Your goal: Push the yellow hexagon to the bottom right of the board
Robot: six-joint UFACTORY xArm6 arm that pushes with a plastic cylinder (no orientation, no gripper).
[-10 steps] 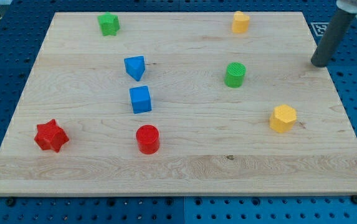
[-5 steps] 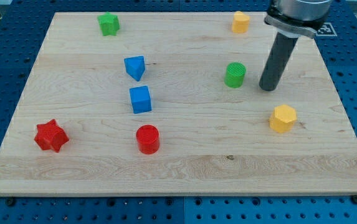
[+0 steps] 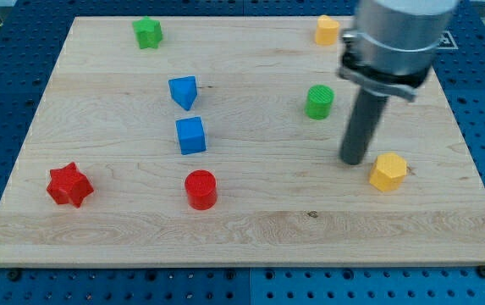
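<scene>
The yellow hexagon (image 3: 388, 171) lies on the wooden board (image 3: 242, 229) at the view's right, a little below mid-height. My tip (image 3: 354, 160) rests on the board just to the hexagon's left and slightly above it, very close to or touching it. The rod rises from there toward the view's top.
A green cylinder (image 3: 319, 101) stands above and left of my tip. A second yellow block (image 3: 327, 30) sits at the top edge. A blue triangle block (image 3: 184, 91), blue cube (image 3: 190, 135), red cylinder (image 3: 200, 189), red star (image 3: 68, 185) and green block (image 3: 147, 32) lie further left.
My tip has swept from the board's right edge down and left to beside the yellow hexagon. The hexagon has shifted slightly down and right.
</scene>
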